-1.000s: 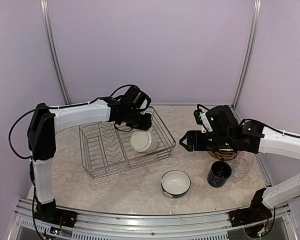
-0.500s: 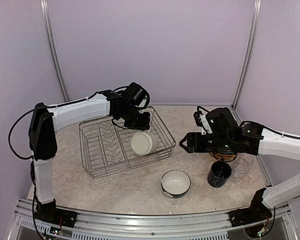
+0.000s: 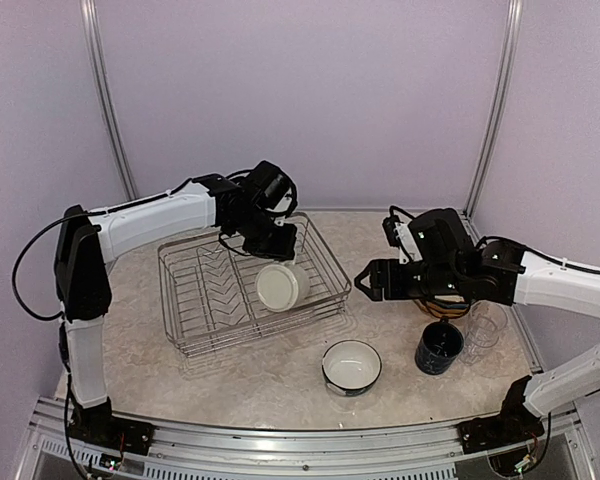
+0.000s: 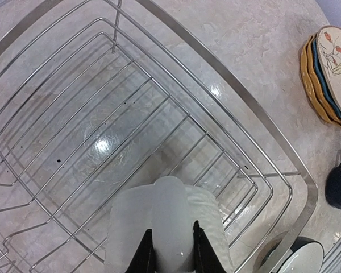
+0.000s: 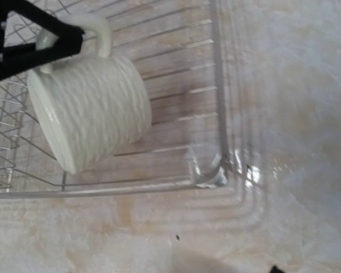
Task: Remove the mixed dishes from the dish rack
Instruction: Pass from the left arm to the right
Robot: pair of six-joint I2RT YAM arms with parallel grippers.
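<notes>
**Left gripper** [image 4: 171,239] is pinching the handle of the cream mug [image 3: 282,285], with its jaws narrowed onto that handle. The mug is hanging tilted over the right half of the dish rack [image 3: 210,300]. Whether it is touching the wires cannot be told.

**Right gripper** [image 3: 365,283] is hovering just beside the rack's right edge. Its jaws are part open, though its own wrist view is cutting off the fingers at the bottom edge.

**Plates** [image 4: 329,74] are lying stacked on the table [image 3: 280,385], bird-pattern plate uppermost. They are cropped by the left wrist view and largely hidden under the right arm from above.

**Navy mug** [image 3: 439,347], teal-and-white bowl [image 3: 351,366] and a faint clear glass [image 3: 485,325] are standing outside the rack.
</notes>
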